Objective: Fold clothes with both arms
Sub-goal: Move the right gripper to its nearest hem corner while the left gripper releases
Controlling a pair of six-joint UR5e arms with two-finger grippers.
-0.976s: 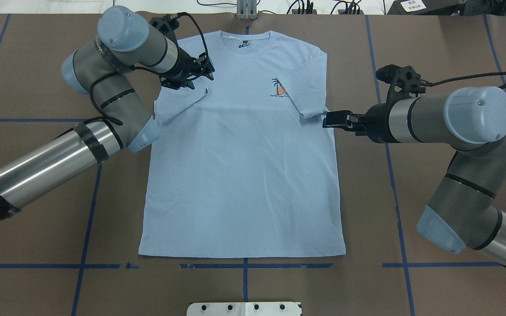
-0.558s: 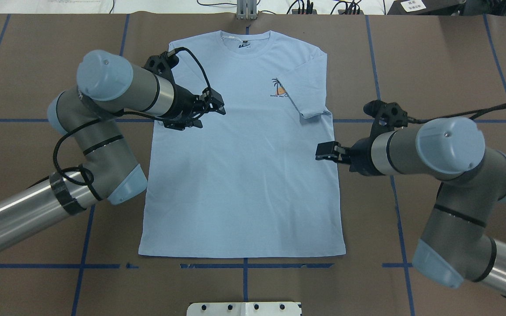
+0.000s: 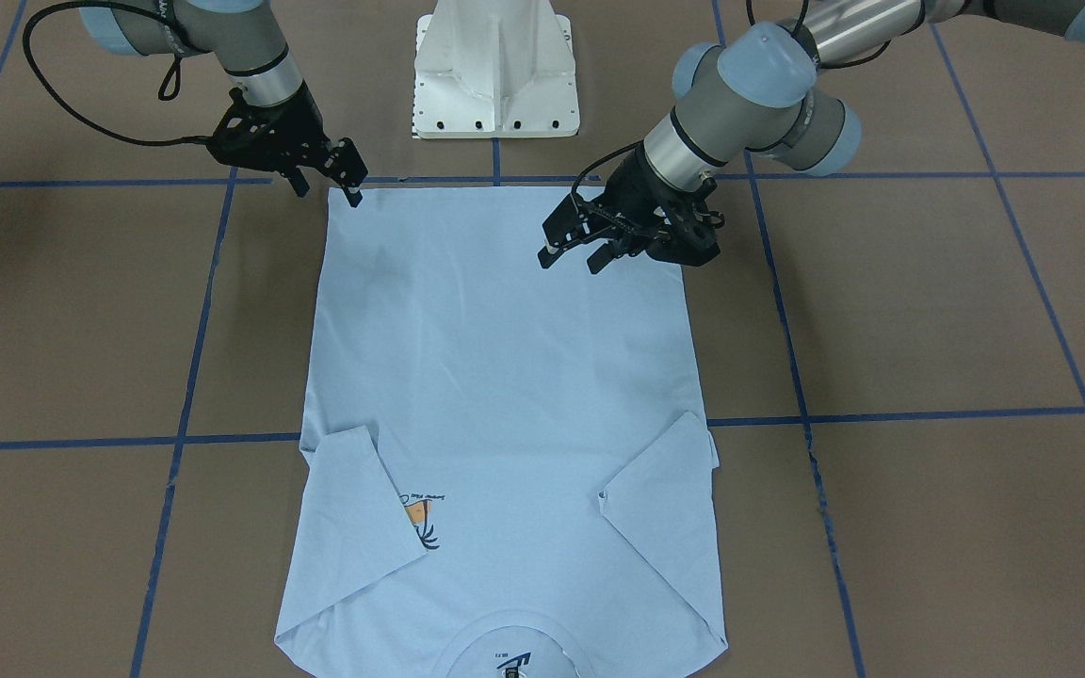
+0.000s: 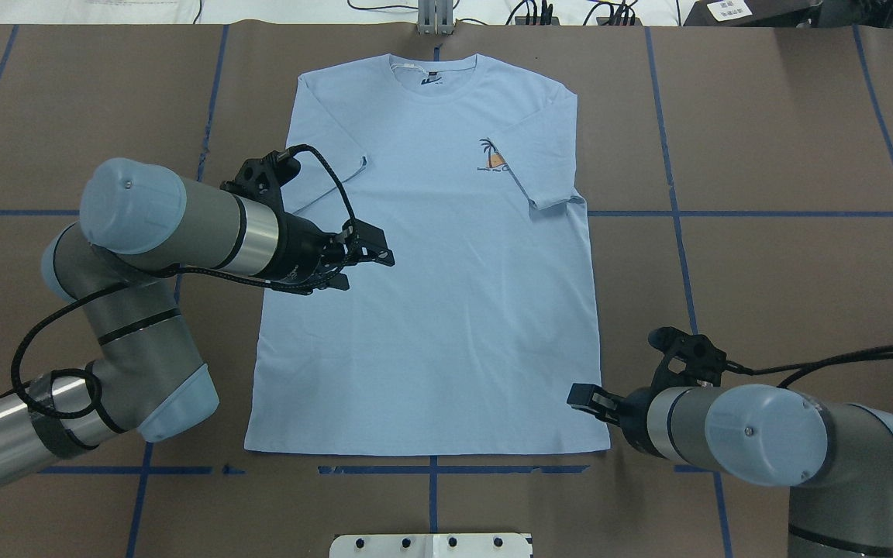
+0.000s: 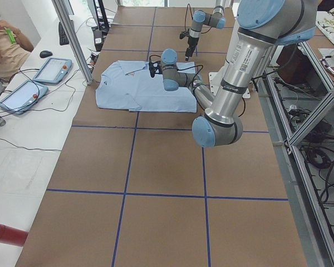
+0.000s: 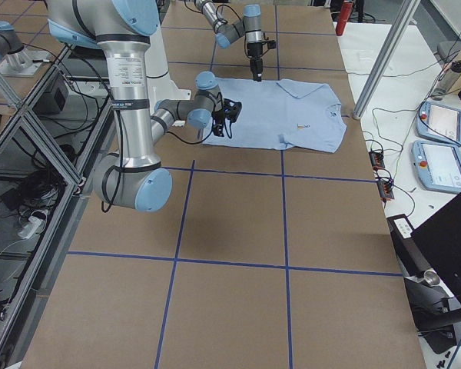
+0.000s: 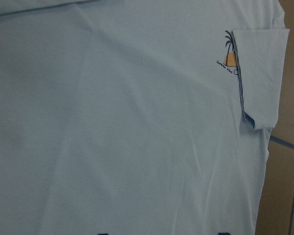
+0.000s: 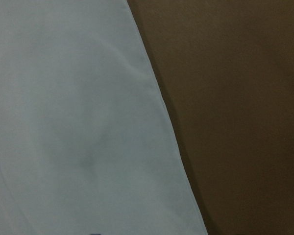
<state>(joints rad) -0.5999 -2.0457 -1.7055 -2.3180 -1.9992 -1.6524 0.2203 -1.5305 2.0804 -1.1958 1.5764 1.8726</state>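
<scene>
both arms pulled back toward hem vs 0.6 s ago; right gripper [image 4: 580, 398] went furthest, now just over t-shirt [image 4: 431, 325] edge near right hem corner [image 4: 604, 445]. left gripper [image 4: 367, 270] over left mid-body, further to go. both w/ fingers spread, nothing held. shirt flat on table [image 4: 787, 256], sleeves folded in. likely next: pinch both hem corners thru both layers, lift evenly toward collar [image 4: 432, 68] to avoid skew.
</scene>
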